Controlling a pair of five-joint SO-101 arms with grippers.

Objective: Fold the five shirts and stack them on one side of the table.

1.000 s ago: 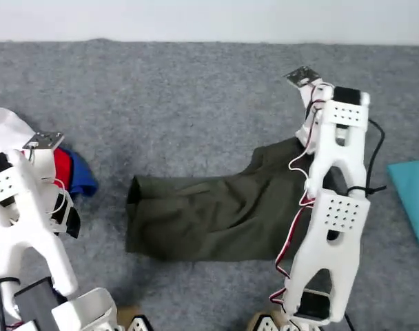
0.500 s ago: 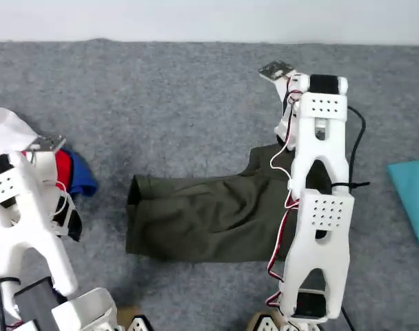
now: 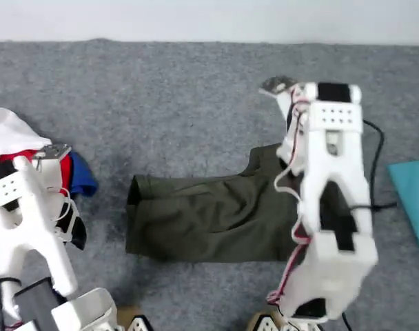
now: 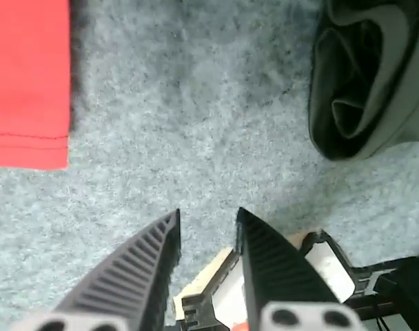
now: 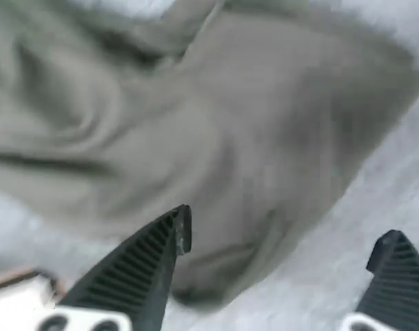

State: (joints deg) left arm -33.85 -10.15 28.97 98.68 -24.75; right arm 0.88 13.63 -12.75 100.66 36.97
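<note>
Step in hand: folding the olive shirt. It lies mid-frame in the high view, on the grey tabletop. The body is doubled into a rough oblong with rumpled edges. One portion juts toward the upper right under the right arm, so I judge the fold part done.

Right gripper: poised over the olive cloth, fingers spread wide with nothing between them. From its wrist view I cannot tell whether the tips touch the fabric.

Left gripper: low in the left of the high view, above bare tabletop between the red shirt and the bunched end of the olive one. Fingers a narrow gap apart, holding nothing.

Next move, as I judge it: the right fingers need to settle on the jutting portion and pinch it. They would then carry it across the body to square the oblong. The left arm is placed to pin the near end if the cloth drags.

Other shirts: the white shirt, the red one and the blue shirt are heaped together at the left edge. They look unfolded. The teal shirt lies flat at the right edge, well apart from the heap.

Containers: the shirts sit straight on the tabletop, not in anything.
</note>
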